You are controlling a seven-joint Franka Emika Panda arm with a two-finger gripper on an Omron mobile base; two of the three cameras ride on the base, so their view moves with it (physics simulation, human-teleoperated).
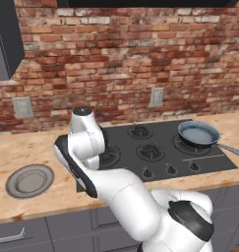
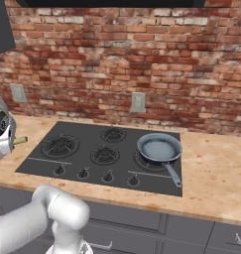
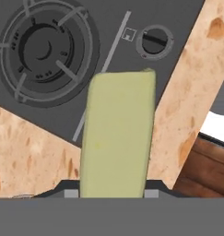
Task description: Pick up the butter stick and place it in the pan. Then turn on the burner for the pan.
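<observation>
Pinching the smooth, pale yellow butter stick (image 3: 118,138), the gripper (image 3: 112,192) hangs over the black cooktop's (image 3: 109,27) left-front corner; the round grey pan (image 1: 198,133) sits right-rear.

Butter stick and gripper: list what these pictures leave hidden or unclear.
- Butter stick: in the hand view its near end is cut off at the bottom, so the finger contact is unseen.
- Butter stick: in the right base view, just a tip pokes past the arm.
- Gripper: left base view, the arm's own body hides it.
- Stove knobs: markings too small to read.
</observation>
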